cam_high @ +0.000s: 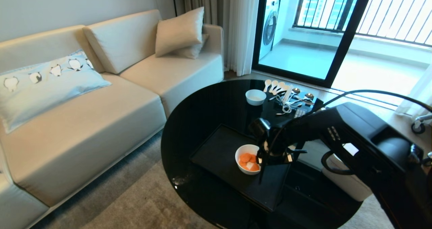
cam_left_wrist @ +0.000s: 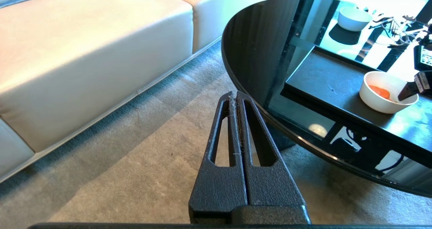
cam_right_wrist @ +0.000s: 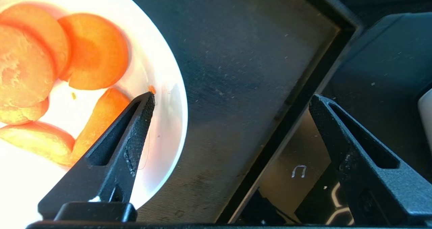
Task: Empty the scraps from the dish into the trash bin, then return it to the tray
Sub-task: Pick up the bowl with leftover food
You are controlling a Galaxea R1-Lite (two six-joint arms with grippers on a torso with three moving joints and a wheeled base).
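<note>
Tray: 1 dish, ~5 scraps

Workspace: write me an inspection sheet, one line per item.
Surface: glossy black round table, reflective.
Job's things: white bowl holding carrot slices sits on the black tray; white trash bin beside the table.
Clutter: smaller white bowl, white spoons.
Grippers: right gripper open, one finger over the bowl's inside, the other outside its rim; left gripper shut, over the carpet.
Cables: white cord at the table's far edge.
Surroundings: beige sofa, cushions, balcony door.
</note>
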